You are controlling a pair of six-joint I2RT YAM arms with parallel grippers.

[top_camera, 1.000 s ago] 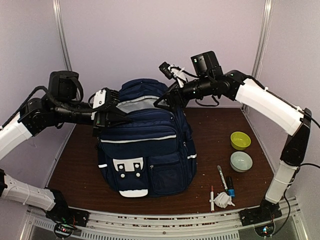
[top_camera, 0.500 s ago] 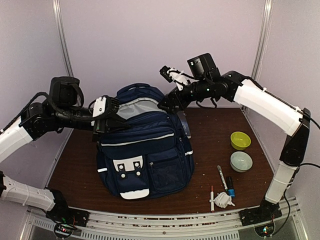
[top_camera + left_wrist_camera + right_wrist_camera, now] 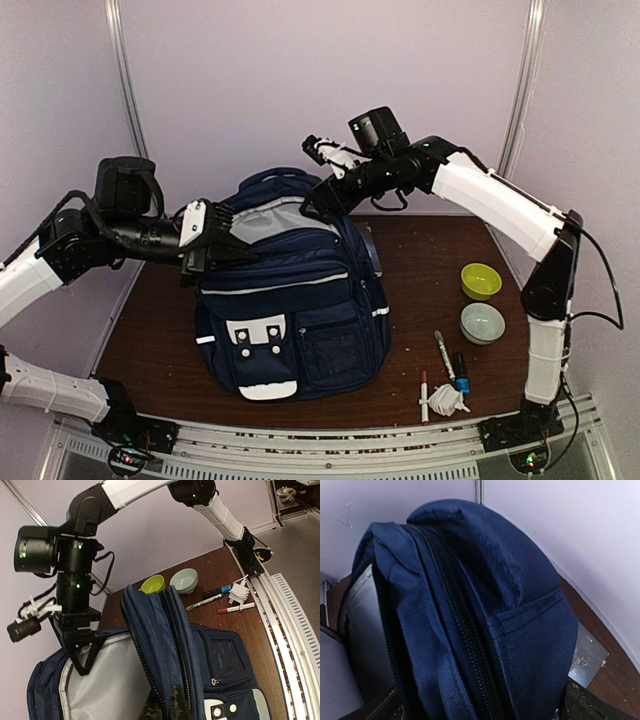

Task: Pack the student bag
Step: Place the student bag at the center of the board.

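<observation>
The left gripper point(image 3: 166, 707) is closed, clamped on the zip rim of the large navy blue fabric student bag point(image 3: 290, 300). Toward the front right of the brown wooden table point(image 3: 420, 250), slim marker pens point(image 3: 443, 355) and a white bundled cable point(image 3: 447, 401) are laid, with a pale grey bowl point(image 3: 482, 323) and a lime green bowl point(image 3: 481, 281) behind. The student bag is stood upright at centre, unzipped. Farthest back, the right gripper point(image 3: 318, 203) is spread wide, jaws either side of the bag's top.
</observation>
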